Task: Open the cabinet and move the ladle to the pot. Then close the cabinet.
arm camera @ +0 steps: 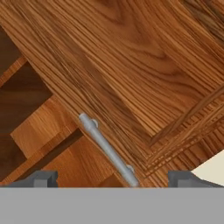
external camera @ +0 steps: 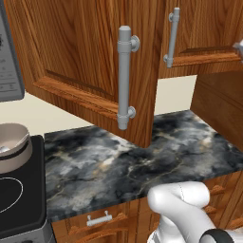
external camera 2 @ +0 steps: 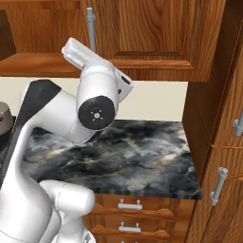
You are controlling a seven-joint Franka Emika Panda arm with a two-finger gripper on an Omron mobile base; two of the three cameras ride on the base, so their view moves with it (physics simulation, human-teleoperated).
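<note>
pincer (arm camera: 113, 179): released, jaws wide | cabinet (arm camera: 144, 65) bar handle (arm camera: 108, 149): ahead of the fingertips, not touching

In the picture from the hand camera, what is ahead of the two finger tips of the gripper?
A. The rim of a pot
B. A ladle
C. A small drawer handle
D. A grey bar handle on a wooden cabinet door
D: the open gripper points at the cabinet, with the lower end of its grey bar handle ahead of the finger tips.
</note>
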